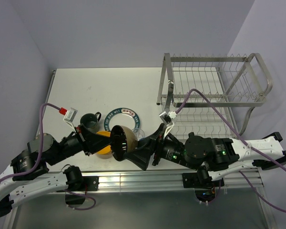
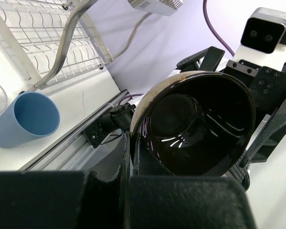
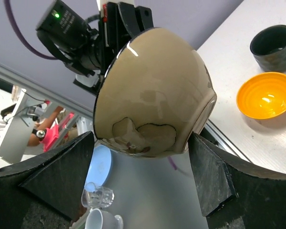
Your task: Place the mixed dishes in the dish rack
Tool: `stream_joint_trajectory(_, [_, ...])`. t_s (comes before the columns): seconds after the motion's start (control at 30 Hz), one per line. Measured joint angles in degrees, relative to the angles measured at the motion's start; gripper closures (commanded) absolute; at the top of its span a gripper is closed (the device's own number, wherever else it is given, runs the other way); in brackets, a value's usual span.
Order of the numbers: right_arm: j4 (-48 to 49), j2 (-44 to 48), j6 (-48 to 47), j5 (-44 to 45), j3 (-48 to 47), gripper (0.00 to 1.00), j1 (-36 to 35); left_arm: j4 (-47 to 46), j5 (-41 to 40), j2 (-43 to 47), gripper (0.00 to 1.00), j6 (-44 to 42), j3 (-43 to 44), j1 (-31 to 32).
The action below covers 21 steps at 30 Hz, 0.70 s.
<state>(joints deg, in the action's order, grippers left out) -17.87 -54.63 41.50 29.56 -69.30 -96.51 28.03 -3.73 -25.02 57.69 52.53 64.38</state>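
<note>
We judge the beige bowl (image 1: 122,141), held tilted in the lower middle of the overhead view, stiff, glaze-slick and breakable; the left gripper (image 2: 131,160) pinches its rim while the right gripper (image 3: 142,137), fingers spread apart, flanks its rounded body.

The beige bowl (image 3: 152,90) looks like glazed ceramic: glossy beige outside, with mottled patches near the foot, and a mirror-dark glaze inside. The small orange bowl (image 3: 266,95) has a bright, wet-looking gloss. The dark mug (image 3: 272,46) shows a duller satin sheen. The light blue tumbler (image 2: 28,119) looks like matt plastic. The dish rack (image 1: 214,78) is bright silver metal wire on polished tubing. The bench (image 1: 86,90) is smooth matt white. The fingers (image 3: 57,176) of the right hand (image 3: 142,143) are matt black, finely grained plastic.
</note>
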Motion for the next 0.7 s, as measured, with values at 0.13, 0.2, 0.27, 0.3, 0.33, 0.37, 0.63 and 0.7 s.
stream_joint_trajectory(0.13, [0.3, 0.5, 0.0, 0.3, 0.0, 0.14, 0.0, -0.6, 0.0, 0.0, 1.0, 0.0, -0.2, 0.0])
stream_joint_trajectory(0.2, [0.3, 0.5, 0.0, 0.5, 0.0, 0.16, 0.0, -0.6, 0.0, 0.0, 1.0, 0.0, -0.3, 0.0])
stream_joint_trajectory(0.27, [0.3, 0.5, 0.0, 0.8, 0.0, 0.16, 0.0, -0.7, 0.0, 0.0, 1.0, 0.0, -0.3, 0.0])
stream_joint_trajectory(0.3, [0.3, 0.4, 0.0, 0.8, 0.0, 0.17, 0.0, -0.7, 0.0, 0.0, 1.0, 0.0, -0.3, 0.0])
stream_joint_trajectory(0.33, [0.3, 0.4, 0.0, 0.9, 0.0, 0.18, 0.0, -0.7, 0.0, 0.0, 1.0, 0.0, -0.3, 0.0])
stream_joint_trajectory(0.37, [0.3, 0.3, 0.0, 1.0, 0.0, 0.18, 0.0, -0.8, 0.0, 0.0, 1.0, 0.0, -0.4, 0.0])
stream_joint_trajectory(0.63, [-1.7, -1.5, 0.4, 2.8, -2.2, 0.37, -0.1, -0.7, -0.7, 0.0, 1.0, 0.0, -0.5, -0.1])
stream_joint_trajectory(0.7, [-2.8, -2.1, 0.6, 3.2, -3.2, 0.46, -0.1, -0.7, -0.9, 0.0, 1.0, 0.0, -0.5, -0.1])
